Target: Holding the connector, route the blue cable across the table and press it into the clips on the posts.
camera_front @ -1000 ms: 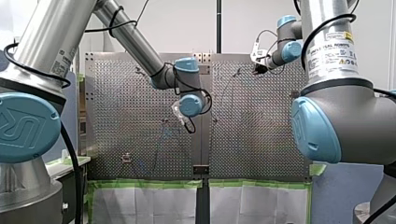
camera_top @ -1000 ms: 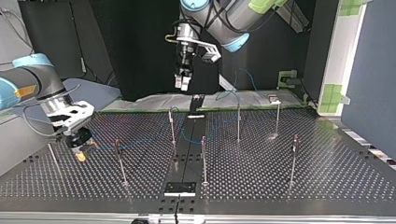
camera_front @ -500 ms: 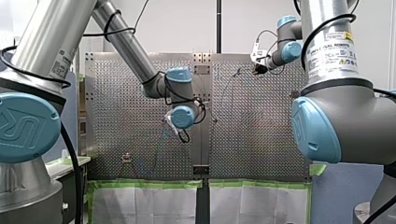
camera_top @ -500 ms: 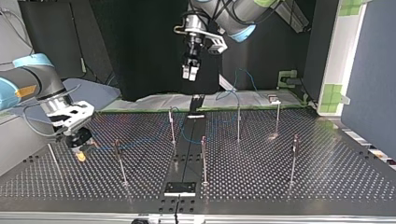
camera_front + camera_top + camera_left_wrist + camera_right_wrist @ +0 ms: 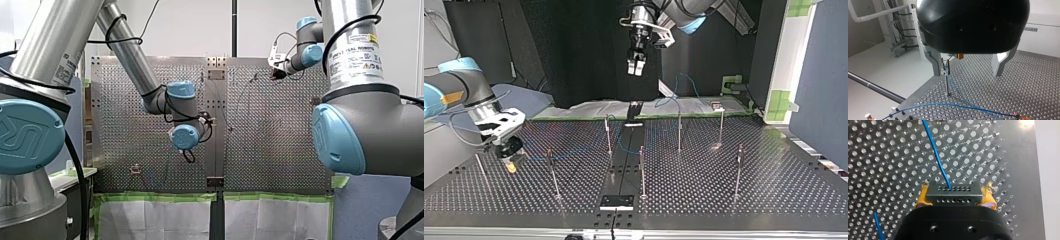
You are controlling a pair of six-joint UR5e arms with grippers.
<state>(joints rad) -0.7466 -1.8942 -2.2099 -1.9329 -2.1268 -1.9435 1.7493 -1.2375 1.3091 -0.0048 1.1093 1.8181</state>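
Observation:
My right gripper (image 5: 954,199) is shut on the grey connector (image 5: 952,192), which sits between its yellow pads just above the perforated table. From the connector the blue cable (image 5: 935,152) runs out ahead. In the top view my right gripper (image 5: 508,157) hangs low at the left, and the blue cable (image 5: 579,150) leads from it past the posts (image 5: 608,132) toward the middle. High over the table's far edge my left gripper (image 5: 636,67) is open and holds nothing. In the left wrist view, my left gripper (image 5: 968,74) frames a clip post (image 5: 947,80) with the cable (image 5: 960,96) at it.
Several thin posts (image 5: 642,167) stand across the perforated table (image 5: 704,200), one more at the right (image 5: 739,167). A dark centre strip (image 5: 624,170) splits the table. Green-taped sheets (image 5: 155,217) hang at the near edge in the front view.
My left arm has risen and drawn back, up and to the right in the top view, its gripper still open. My right arm has stayed put with the connector.

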